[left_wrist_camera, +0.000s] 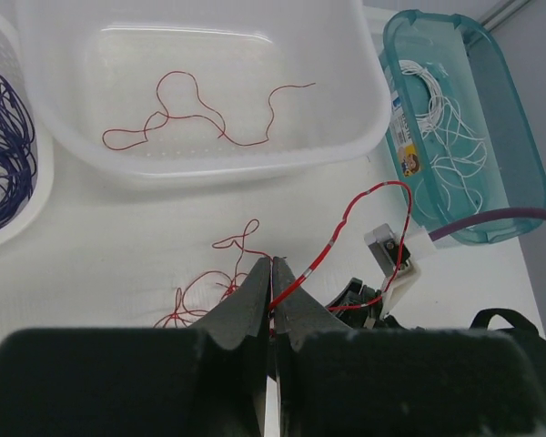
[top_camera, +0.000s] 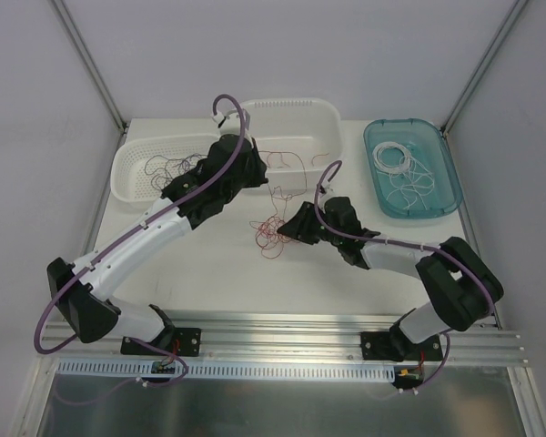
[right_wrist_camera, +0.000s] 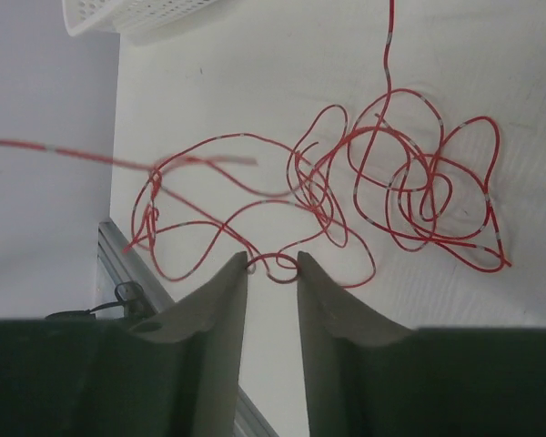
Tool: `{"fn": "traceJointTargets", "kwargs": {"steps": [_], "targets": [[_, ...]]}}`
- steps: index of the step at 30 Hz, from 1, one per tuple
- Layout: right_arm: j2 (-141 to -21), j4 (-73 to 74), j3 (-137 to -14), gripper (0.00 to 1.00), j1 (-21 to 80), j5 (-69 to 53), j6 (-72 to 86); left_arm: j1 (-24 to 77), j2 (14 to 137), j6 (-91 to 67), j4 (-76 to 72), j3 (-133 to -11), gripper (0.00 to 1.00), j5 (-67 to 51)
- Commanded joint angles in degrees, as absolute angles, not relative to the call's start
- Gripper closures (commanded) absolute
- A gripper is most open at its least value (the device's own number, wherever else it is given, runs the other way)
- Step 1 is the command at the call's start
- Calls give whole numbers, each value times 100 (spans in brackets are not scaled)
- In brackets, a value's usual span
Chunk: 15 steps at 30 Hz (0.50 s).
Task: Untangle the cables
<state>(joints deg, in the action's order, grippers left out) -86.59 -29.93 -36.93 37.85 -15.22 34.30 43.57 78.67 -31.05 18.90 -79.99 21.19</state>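
From overhead I have the white table (top_camera: pixel 209 273), with the left arm (top_camera: pixel 136 241) and the right arm (top_camera: pixel 409 255) both reaching in toward its middle. Three containers stand along the far side. On the left is a white perforated basket (top_camera: pixel 132 173) holding thin purple cables (top_camera: pixel 161 167), and beside it a smooth translucent white tub (top_camera: pixel 320 118). Off to the right is a clear teal tray (top_camera: pixel 444 187) with coiled white cables (top_camera: pixel 393 157). The main tangle of red cables (top_camera: pixel 270 235) lies loose on the table between the two claws. That view is too coarse to judge the claws, so I go by the wrist cameras. The left gripper (left_wrist_camera: pixel 271 262) has its dark fingers (left_wrist_camera: pixel 246 300) pressed flat together, pinching one red strand (left_wrist_camera: pixel 335 238) that arches up and to the right from the tips. The same camera shows a single red cable (left_wrist_camera: pixel 200 114) curled on the tub's floor. The right gripper (right_wrist_camera: pixel 273 264) sits low at the tangle's edge with its jaws partly apart; a small loop of red wire lies between the tips, not squeezed. Close up, the red wire looks glossy, with pale bands at intervals. Only the left wrist view catches a small sticker (left_wrist_camera: pixel 403 137) on the teal tray's wall, and its print is too small to read.
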Motion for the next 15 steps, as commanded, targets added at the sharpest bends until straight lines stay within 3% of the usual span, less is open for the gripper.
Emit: {"fn": "traceJointTargets", "kwargs": {"steps": [1,2,4,8,15], "targets": [[-8640,-3622,-3613,71,3797,-1671,3595,4421,7822,-2954,1837,-8393,100,2232],[-8527,-3508,-3551,87,3771,-1635,3508,4421,7805,-2866,1837,-8446,100,2311],[-8333,-3062,-3359,99,3657,-1495,3349,4395,7787,-2550,1846,-8630,100,2565],[-7622,-1884,-2989,99,3262,-1108,2919,4184,7656,-1996,1846,-9025,100,2847],[-6119,1233,-2777,99,1665,-440,2383,3639,7375,-1004,1846,-9825,100,3252]]}}
